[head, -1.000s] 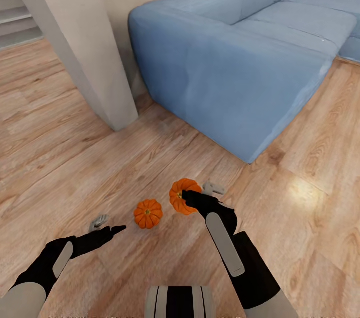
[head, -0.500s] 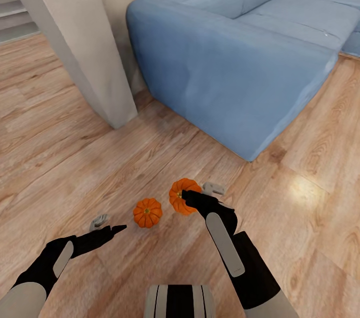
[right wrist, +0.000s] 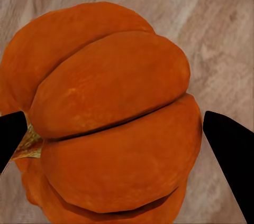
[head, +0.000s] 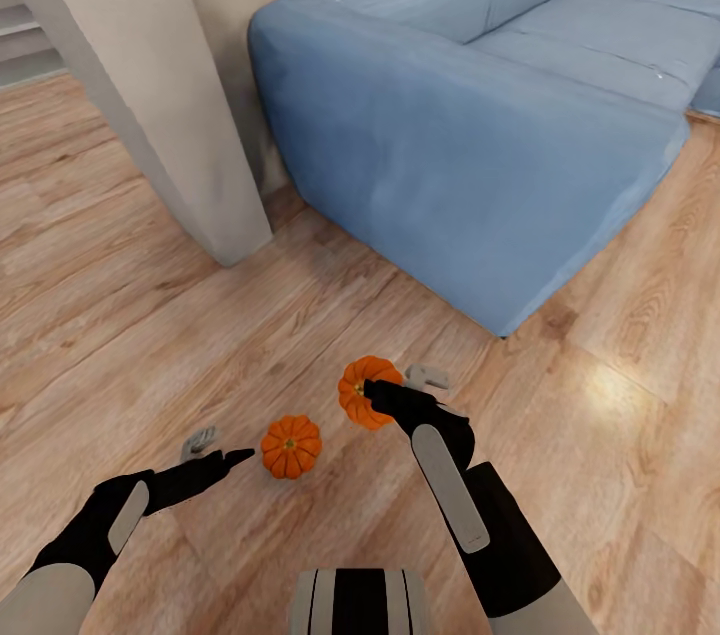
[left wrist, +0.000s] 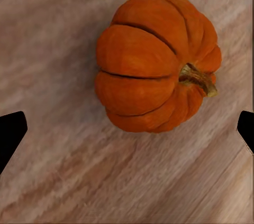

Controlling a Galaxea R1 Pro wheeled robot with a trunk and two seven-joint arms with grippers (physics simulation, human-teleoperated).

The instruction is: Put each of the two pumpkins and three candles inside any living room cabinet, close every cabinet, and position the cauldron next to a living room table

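The right claw (head: 398,385) held one pumpkin (head: 362,391) between its fingers, lifted above the wood floor (head: 150,335), near the front corner of the blue sofa (head: 480,135); in the right wrist view that pumpkin (right wrist: 106,113) sat between both dark fingertips (right wrist: 227,150). The second pumpkin (head: 291,447) lay on the floor just left of the first and nearer; the left claw (head: 210,447) hung wide open just left of it, gripping nothing; a pale pillar (head: 150,85) stood far left.
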